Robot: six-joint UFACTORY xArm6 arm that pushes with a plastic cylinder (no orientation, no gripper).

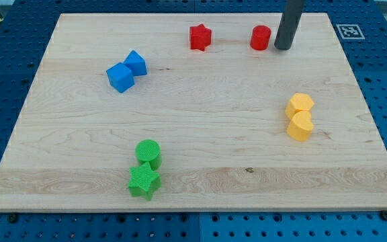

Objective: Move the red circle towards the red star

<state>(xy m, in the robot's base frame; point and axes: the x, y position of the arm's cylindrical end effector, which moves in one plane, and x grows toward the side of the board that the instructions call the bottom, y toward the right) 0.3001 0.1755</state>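
Camera view shows the pale wooden surface (193,134) on a blue pegboard, with the small red circle block (261,38) lying near the far edge, towards the far right corner. My tip (283,48), the lower end of the dark straight rod, stands just beside the circle on the view's right, close but not touching. The small red star block (199,37) sits along the same far edge to the view's left of the circle, apart from it with bare wood between. There is no gripper on this arm, so nothing is clenched or released; the rod only pushes. I judge the step in hand to be the approach completed and the push about to start. The next move calls for a straight slide towards the view's left, kept centred on the circle so it does not slip off.
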